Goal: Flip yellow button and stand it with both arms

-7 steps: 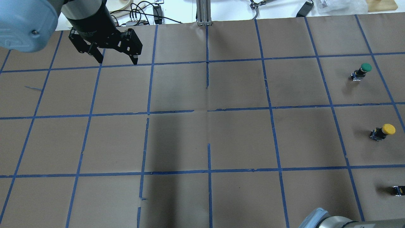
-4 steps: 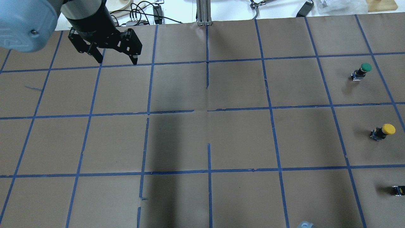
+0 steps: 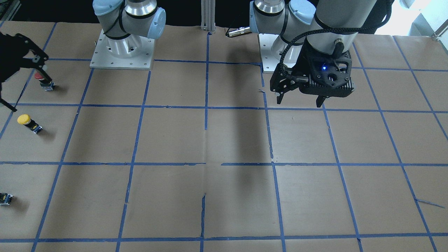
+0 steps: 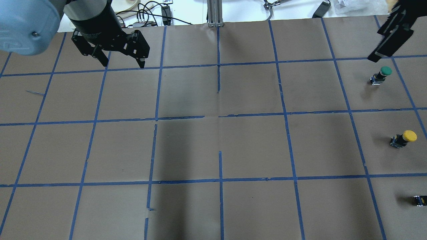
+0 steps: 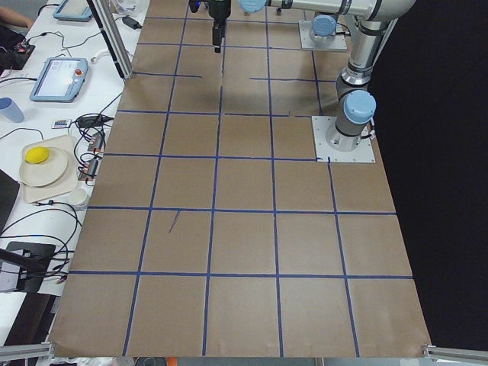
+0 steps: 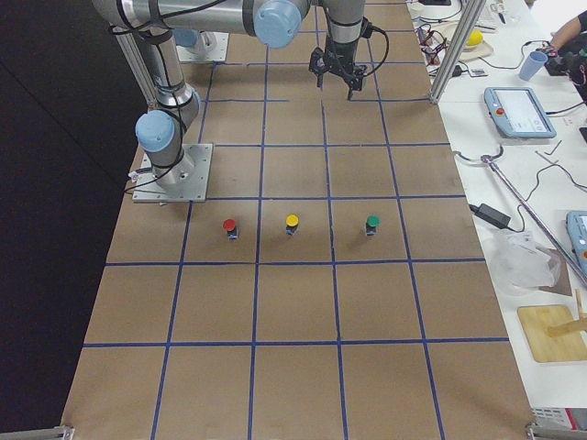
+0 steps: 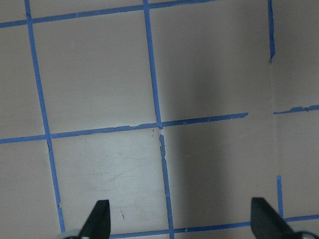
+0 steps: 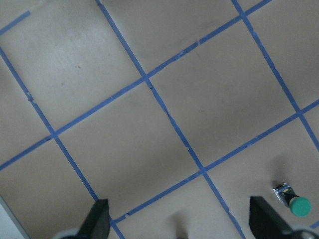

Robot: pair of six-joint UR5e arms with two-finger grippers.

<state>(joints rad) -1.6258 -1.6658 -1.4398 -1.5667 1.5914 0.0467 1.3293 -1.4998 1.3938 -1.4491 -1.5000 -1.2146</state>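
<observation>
The yellow button (image 4: 405,137) stands cap up at the table's right side, between a green-capped button (image 4: 383,74) and a red-capped button (image 3: 43,81). It also shows in the front view (image 3: 28,121) and the right side view (image 6: 292,223). My right gripper (image 3: 29,90) is open and empty, high over the right edge. One of its fingers (image 4: 388,38) hangs beside the green button, which its wrist view shows (image 8: 294,203). My left gripper (image 4: 124,64) is open and empty, high over the far left, well away from the buttons.
A small dark part (image 4: 419,200), cut off by the frame edge, sits at the near right. Brown paper with blue tape grid lines (image 4: 220,116) covers the table. Cables and devices (image 4: 146,13) lie beyond the far edge. Both arm bases (image 3: 122,49) stand at the robot's side.
My right arm's elbow has left the overhead view's lower edge, and the right gripper has come in at the top right near the green button. The left arm has not moved.
</observation>
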